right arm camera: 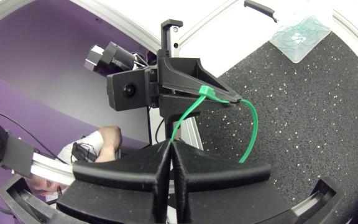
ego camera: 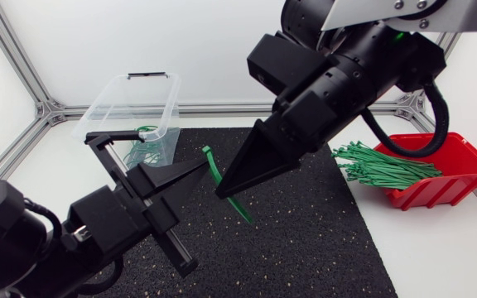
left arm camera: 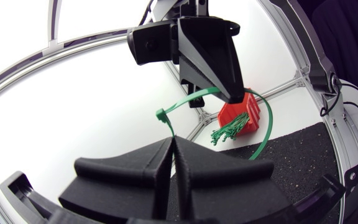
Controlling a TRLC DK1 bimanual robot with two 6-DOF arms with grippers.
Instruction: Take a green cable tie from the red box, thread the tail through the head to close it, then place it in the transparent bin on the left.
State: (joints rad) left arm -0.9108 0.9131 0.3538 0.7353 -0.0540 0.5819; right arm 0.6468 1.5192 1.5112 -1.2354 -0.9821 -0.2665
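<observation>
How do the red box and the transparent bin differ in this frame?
The red box is opaque, the transparent bin clear-walled. The red box sits right of the black mat, the transparent bin at its far left corner. A thick bundle of ties spills over the red box's rim; only a few ties lie low in the transparent bin. Both hold green ties.

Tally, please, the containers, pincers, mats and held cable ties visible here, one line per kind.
Containers: 2 (red box, transparent bin)
Pincers: 2 (left pincer, right pincer)
Mats: 1 (black mat)
Held ties: 1 (green cable tie, gripped by both pincers)
Total: 6
</observation>
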